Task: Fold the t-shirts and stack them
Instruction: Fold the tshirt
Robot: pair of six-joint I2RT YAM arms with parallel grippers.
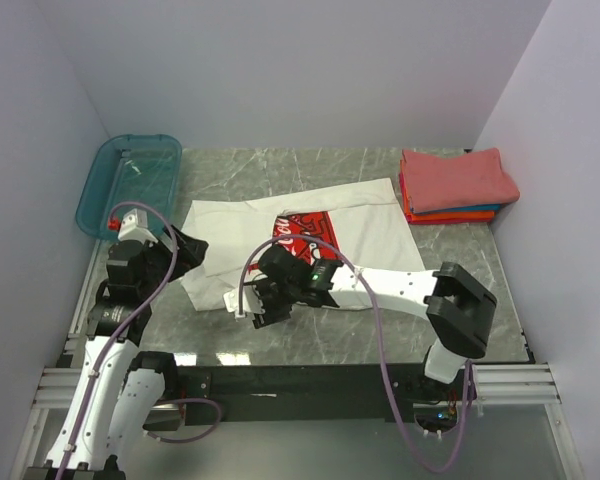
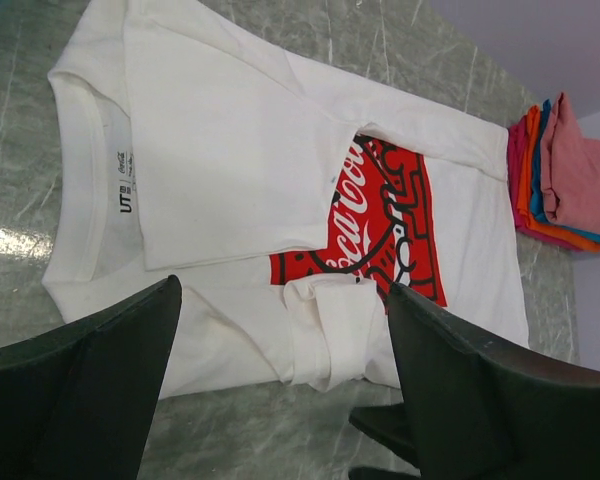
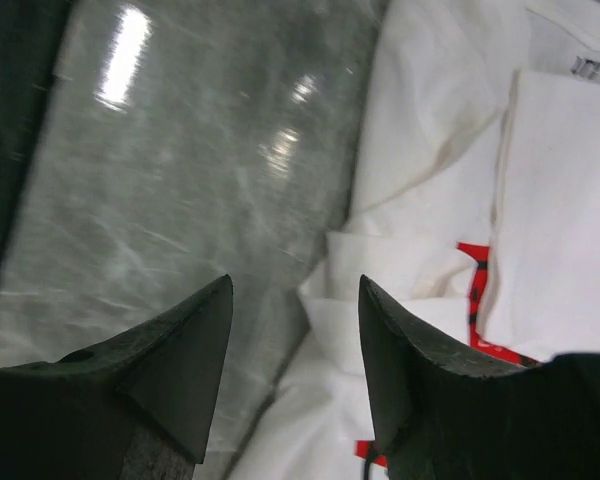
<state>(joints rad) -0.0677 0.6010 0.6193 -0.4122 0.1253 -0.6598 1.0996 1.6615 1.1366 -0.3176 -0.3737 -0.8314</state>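
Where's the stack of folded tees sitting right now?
In the top view, the folded stack sits at the far right corner of the table, just right of the spread white tee, with the coral-red tee on top.

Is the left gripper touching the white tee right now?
Apart. The left wrist view shows the left gripper with open jaws hanging well above the white tee, the whole shirt visible beneath them.

The white tee [image 2: 230, 170] is lying half-folded mid-frame, folded tees [image 2: 570, 175] sitting at right edge, left gripper [image 2: 282, 292] gaping empty along the bottom
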